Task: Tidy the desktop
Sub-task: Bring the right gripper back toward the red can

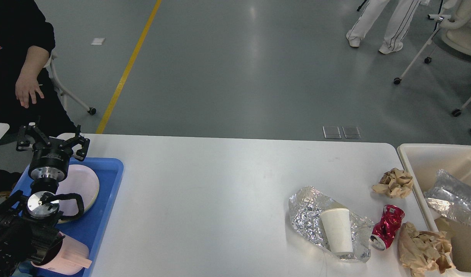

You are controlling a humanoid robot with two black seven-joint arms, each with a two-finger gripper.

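Observation:
The white desktop (220, 184) carries litter at its right end: a white paper cup (336, 230) lying on crumpled silver foil (308, 215), a crushed red can (387, 227), a small brown paper ball (394, 182) and a larger brown paper wad (422, 248). A clear plastic bag (455, 198) lies in the cream bin (412, 169). My left gripper (52, 140) is open and empty above the blue tray's far end. My right gripper is out of view.
A blue tray (104, 207) at the left holds a pale pink plate (81, 182) and a pink cup (70, 256). A person in black (16, 57) sits at the far left. Another person's legs (389, 23) and wheeled chairs stand beyond the table.

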